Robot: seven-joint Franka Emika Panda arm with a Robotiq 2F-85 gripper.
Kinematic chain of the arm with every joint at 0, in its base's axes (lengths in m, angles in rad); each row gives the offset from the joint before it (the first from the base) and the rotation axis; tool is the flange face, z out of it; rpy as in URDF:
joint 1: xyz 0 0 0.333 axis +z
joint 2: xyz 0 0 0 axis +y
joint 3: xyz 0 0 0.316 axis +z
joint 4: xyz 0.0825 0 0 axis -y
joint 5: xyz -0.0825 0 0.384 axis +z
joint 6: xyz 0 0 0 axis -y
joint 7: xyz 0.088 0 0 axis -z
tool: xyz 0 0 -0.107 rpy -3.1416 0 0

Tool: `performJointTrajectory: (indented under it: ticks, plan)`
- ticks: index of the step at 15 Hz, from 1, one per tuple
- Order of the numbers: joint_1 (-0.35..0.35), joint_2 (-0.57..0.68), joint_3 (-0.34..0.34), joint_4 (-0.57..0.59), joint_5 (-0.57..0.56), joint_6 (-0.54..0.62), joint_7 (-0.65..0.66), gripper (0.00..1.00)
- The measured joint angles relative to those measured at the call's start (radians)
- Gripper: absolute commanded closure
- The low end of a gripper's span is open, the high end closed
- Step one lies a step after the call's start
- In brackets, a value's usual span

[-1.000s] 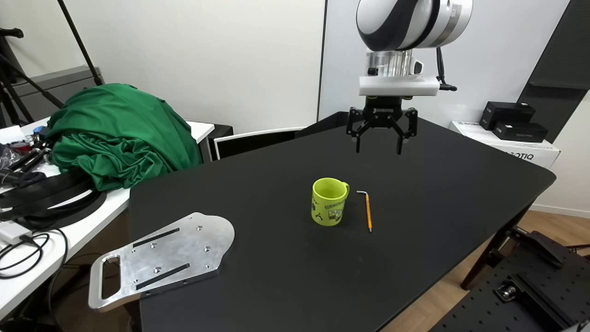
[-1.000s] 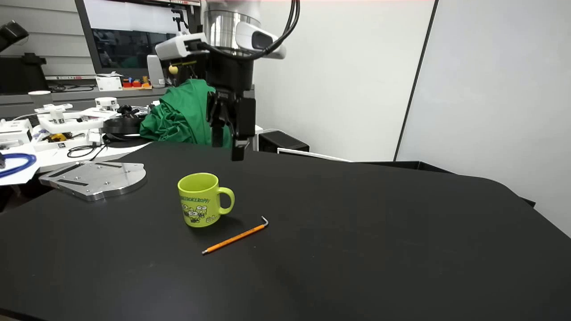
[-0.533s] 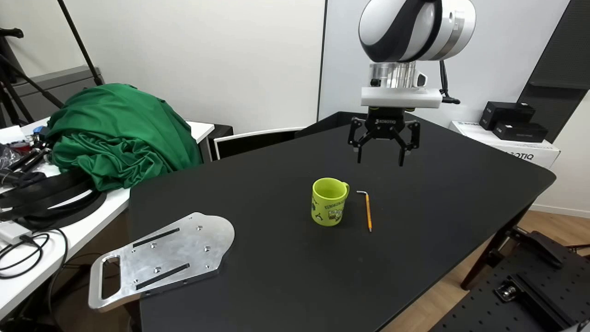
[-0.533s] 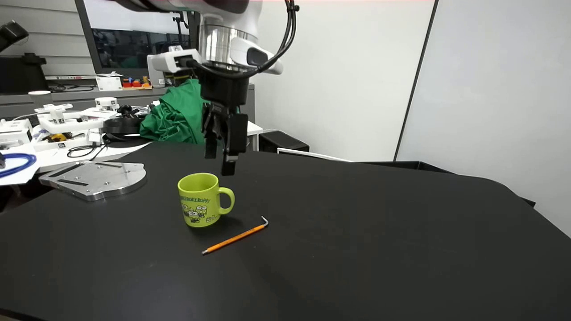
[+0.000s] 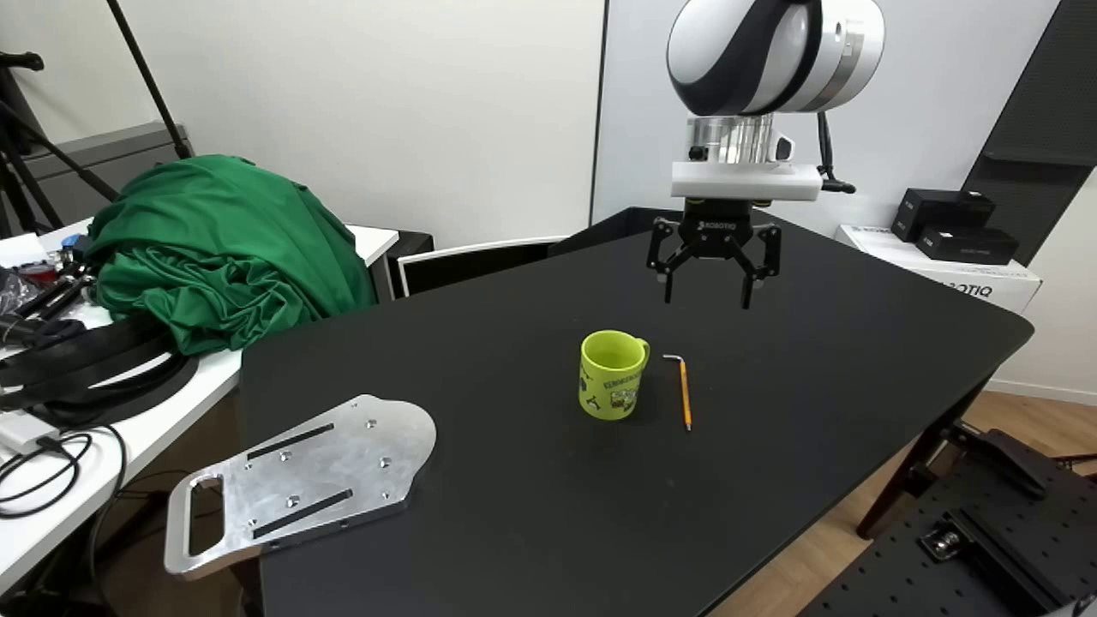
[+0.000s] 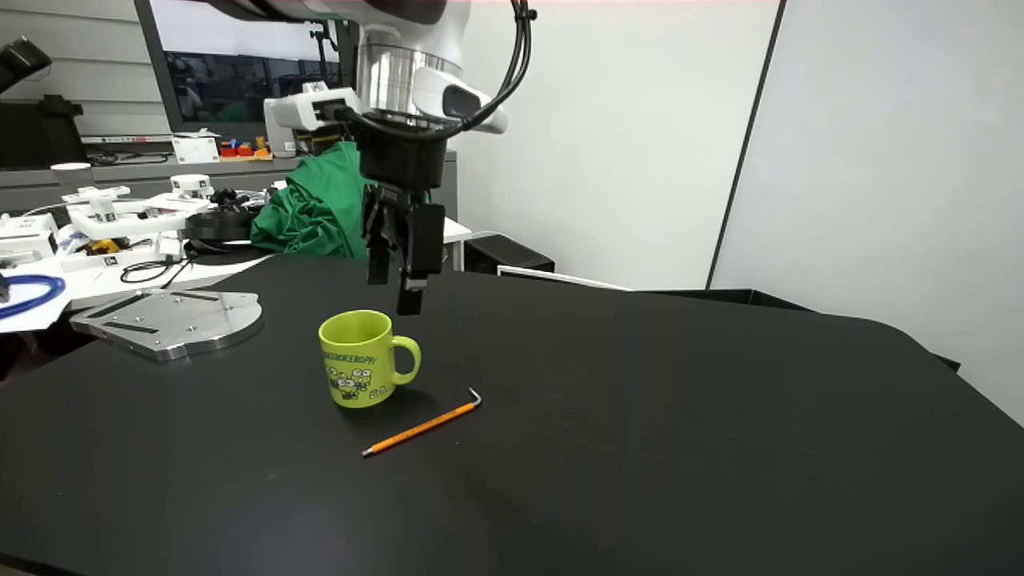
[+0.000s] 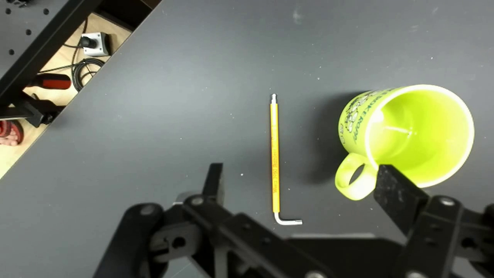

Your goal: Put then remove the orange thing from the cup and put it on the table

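Orange Allen key (image 7: 274,154) unmoved beside mug (image 6: 358,360).
Tool (image 5: 707,303) lowered this past second, wide open, empty; pickup likely next.

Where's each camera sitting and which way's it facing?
An exterior view: raised, looking down across the black table; arm and open gripper show.
An exterior view: raised, at a shallower angle, toward the white wall; arm and gripper show.
Wrist view: on the arm, facing down at the orange stick and mug; only the gripper shows.
Both exterior views share the metal plate.
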Motion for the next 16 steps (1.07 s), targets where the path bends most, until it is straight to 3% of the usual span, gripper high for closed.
performJointTrajectory:
  ticks: [5, 16]
  plan:
    - [0.000, 0.034, -0.008, 0.000, -0.011, 0.005, 0.001, 0.00]
    - [0.011, 0.243, -0.037, 0.002, -0.008, 0.237, 0.001, 0.00]
